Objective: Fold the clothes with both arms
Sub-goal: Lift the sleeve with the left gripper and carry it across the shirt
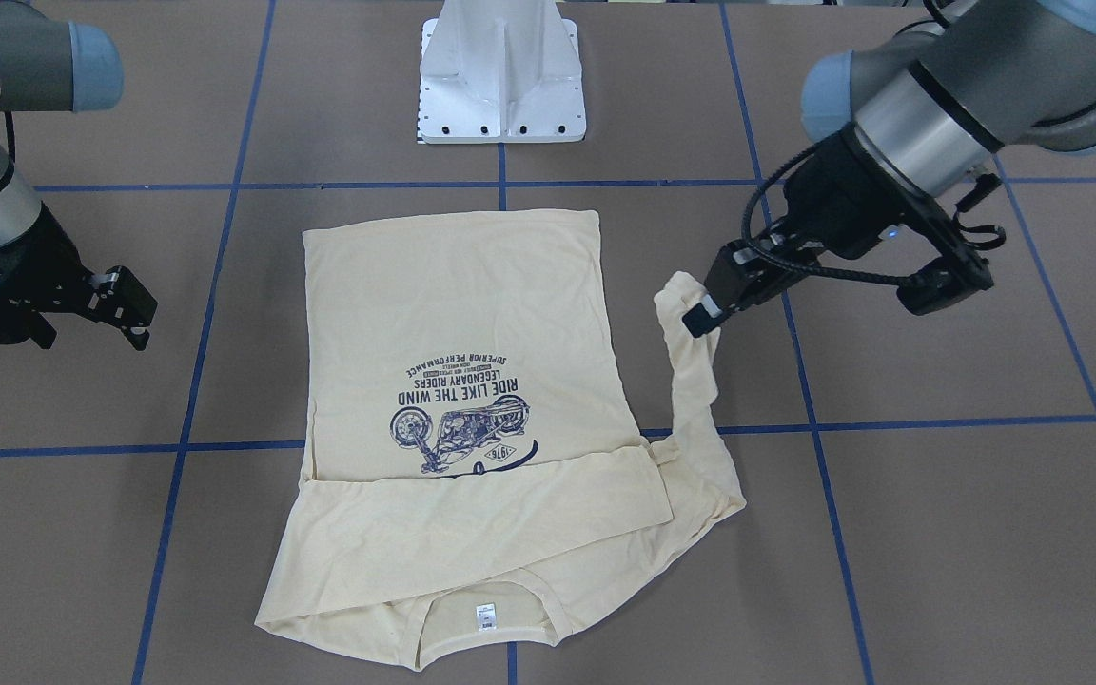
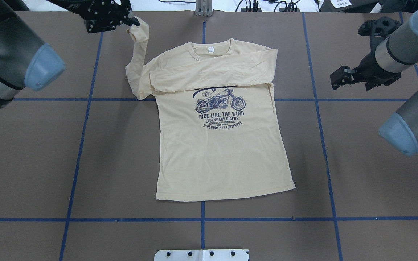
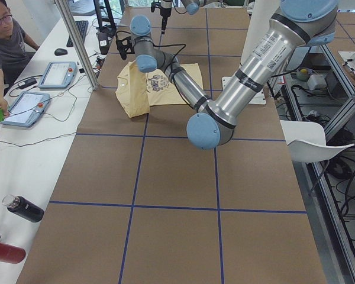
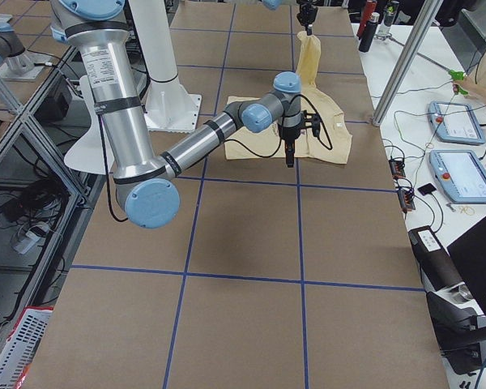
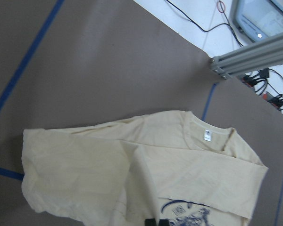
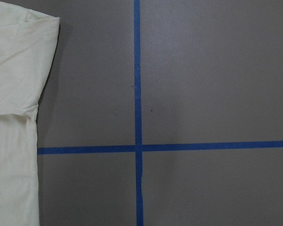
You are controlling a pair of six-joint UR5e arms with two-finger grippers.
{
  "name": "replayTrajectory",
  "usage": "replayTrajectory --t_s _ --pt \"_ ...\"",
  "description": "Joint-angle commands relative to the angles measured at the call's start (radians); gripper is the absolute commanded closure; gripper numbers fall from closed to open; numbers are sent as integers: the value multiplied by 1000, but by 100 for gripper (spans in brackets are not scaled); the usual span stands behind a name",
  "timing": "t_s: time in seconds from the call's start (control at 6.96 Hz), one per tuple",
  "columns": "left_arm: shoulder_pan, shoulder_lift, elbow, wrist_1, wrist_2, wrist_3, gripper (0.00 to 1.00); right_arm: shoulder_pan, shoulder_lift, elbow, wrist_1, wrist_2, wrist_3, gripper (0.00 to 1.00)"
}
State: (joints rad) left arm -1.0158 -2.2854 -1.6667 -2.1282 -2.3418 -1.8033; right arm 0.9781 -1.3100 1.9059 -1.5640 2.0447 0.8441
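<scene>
My left pincer [image 1: 697, 316] pinched the sleeve [image 1: 695, 381] cuff, raised; the shirt [image 1: 472, 304] lay flat below, off toward my right pincer [image 1: 91, 328], sleeve hanging lengthwise to its shoulder. Right pincer gaped wide, empty, farther off.

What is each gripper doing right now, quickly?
Left gripper: shut on the T-shirt sleeve.
Right gripper: open, holding nothing.

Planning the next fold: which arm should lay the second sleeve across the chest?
Left. The left claw pinches the raised pale cream-yellow knit sleeve at its cuff; the right claw hangs empty, off the shirt's other side.
</scene>
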Motion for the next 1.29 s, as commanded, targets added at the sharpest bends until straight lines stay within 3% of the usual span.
replayTrajectory --t_s 0.0,0.29,0.43,0.72,0.86,1.15 --pt "78 -142 13 1 2 -160 100 -1 -2 -7 -2 -1 -3 0" --pt "140 -195 38 1 39 -171 100 -1 0 -8 -2 -3 -3 0" --pt "199 -221 86 -15 141 -177 100 -1 0 -8 -2 -3 -3 0" --pt "215 -230 258 -161 214 -180 100 -1 0 -8 -2 -3 -2 0" --pt "212 -229 312 -192 289 -179 100 -1 0 -8 -2 -3 -2 0" --pt "214 -238 408 -281 338 -206 100 -1 -2 -8 -2 -3 -2 0"
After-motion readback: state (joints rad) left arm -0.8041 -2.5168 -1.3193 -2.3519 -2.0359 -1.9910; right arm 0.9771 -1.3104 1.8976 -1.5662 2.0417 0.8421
